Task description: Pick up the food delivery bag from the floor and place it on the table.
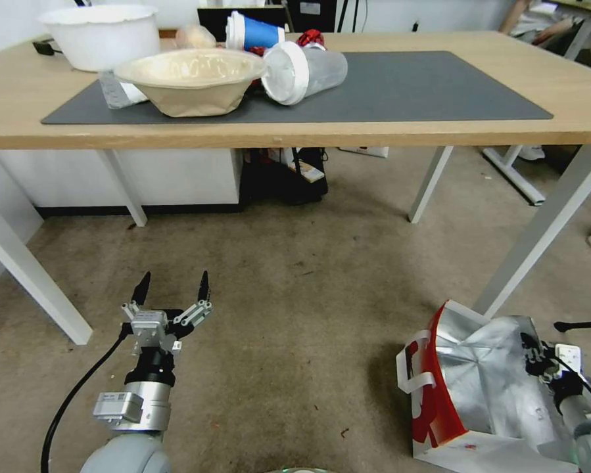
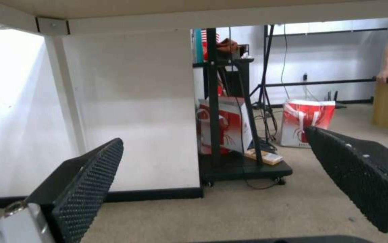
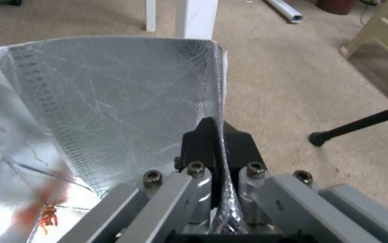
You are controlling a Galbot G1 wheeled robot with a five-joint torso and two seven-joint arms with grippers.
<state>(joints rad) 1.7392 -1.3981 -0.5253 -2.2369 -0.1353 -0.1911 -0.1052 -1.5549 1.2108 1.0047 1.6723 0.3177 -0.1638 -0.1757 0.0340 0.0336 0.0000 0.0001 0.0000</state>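
While my right tool (image 3: 216, 135) pinches the food delivery bag's (image 1: 479, 387) foil wall on the floor (image 1: 295, 309) at four o'clock, my left tool (image 1: 172, 287) hangs spread at seven, below the bench (image 1: 440, 125).

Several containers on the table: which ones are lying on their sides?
The clear plastic cup with the white lid, tipped beside the tan bowl, and the blue cup. The bowl and white tub stand upright.
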